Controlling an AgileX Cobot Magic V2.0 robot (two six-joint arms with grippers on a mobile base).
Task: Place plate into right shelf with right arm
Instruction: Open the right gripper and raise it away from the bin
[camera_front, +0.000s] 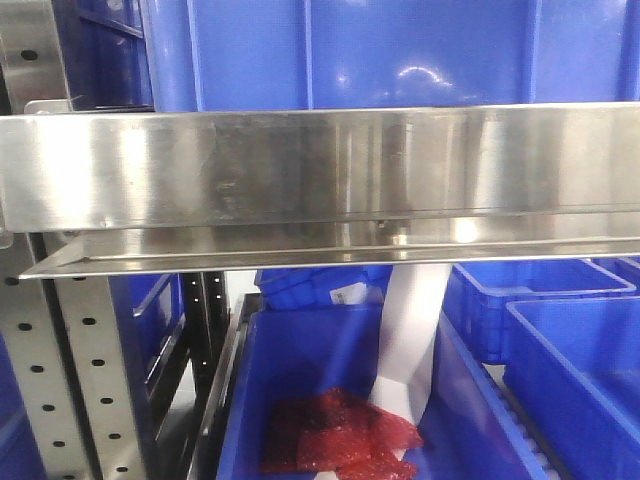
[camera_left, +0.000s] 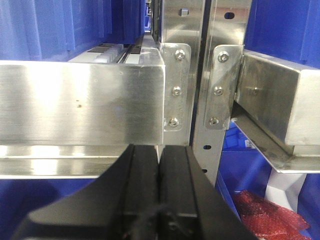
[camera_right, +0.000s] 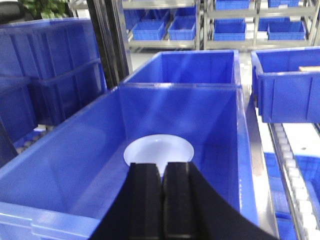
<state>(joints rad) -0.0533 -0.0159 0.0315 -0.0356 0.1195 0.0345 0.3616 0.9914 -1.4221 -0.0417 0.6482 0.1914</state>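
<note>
Plate (camera_right: 159, 149) lying flat on bin (camera_right: 60, 170) floor, lower middle of frame, looks delivered. Right pincer (camera_right: 162, 175) just above, fingers together, holding nothing. Left pincer (camera_left: 160, 160) closed too, parked by shelf (camera_left: 80, 102).

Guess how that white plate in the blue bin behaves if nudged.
The plate looks rigid and smooth, so it would probably slide across the bin floor rather than flex. Being round, shallow and lying flat, it seems unlikely to tip or roll.
</note>
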